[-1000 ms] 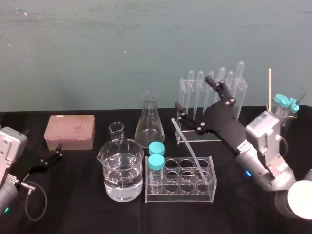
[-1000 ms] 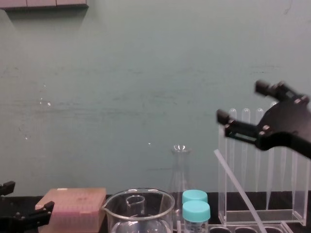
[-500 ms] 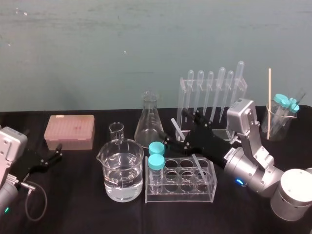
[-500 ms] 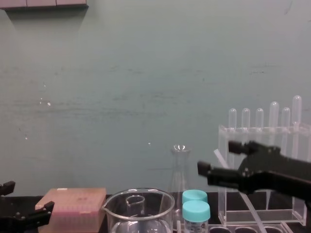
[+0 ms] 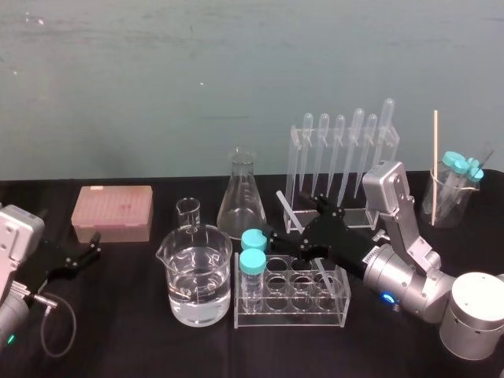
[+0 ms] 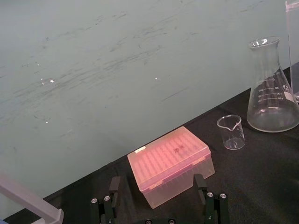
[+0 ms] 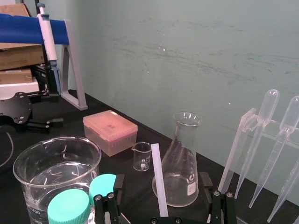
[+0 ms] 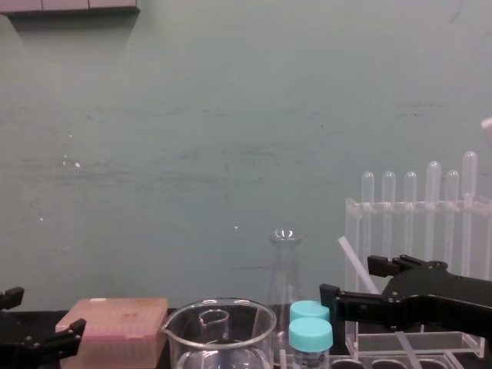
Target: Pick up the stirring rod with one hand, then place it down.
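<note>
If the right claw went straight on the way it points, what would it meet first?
Probably the stirring rod, leaning between the open fingers of the right claw; the flask stands behind, depth unclear.

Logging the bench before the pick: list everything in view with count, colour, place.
stirring rod: one, whitish, leaning in the rack
rack: one, clear, centre front
vials: two, teal caps, rack's left end
large beaker: one, clear, holding water, left of rack
small beaker: one, clear, behind it
flask: one, clear, centre back
tip box: one, pink, back left
pipettes: six, clear, stand at back right
tube beaker: one, clear, far right
stick: one, tan, far right
left gripper: one, black, open, low left
right gripper: one, black, open astride the rod
</note>
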### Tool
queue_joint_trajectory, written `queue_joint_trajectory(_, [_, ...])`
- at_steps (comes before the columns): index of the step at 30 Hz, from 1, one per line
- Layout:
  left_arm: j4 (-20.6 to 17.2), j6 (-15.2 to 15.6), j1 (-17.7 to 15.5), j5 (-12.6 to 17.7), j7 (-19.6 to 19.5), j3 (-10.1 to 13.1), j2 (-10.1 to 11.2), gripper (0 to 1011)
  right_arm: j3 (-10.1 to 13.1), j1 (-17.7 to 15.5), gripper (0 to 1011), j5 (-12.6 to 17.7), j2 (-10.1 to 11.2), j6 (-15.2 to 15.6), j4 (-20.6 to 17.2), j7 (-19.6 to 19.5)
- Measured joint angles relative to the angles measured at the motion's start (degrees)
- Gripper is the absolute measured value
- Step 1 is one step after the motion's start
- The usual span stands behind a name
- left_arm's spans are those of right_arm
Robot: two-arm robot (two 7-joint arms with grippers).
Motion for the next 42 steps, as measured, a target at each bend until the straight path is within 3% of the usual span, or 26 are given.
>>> queue_joint_trajectory(20, [0.0, 0.0, 0.0, 0.0, 0.0, 0.0, 0.0, 1000, -0.1, 0.0, 981, -0.1, 0.1, -0.1, 0.0, -0.1])
queue_joint_trajectory(28, [0.0, 0.0, 0.0, 0.0, 0.0, 0.0, 0.0, 1000, -0.1, 0.0, 788, -0.1, 0.2, -0.1, -0.1, 0.0])
queue_joint_trajectory(42, [0.0, 0.0, 0.0, 0.0, 0.0, 0.0, 0.0, 1000, -0.1, 0.0, 320, -0.1, 0.2, -0.1, -0.1, -0.1])
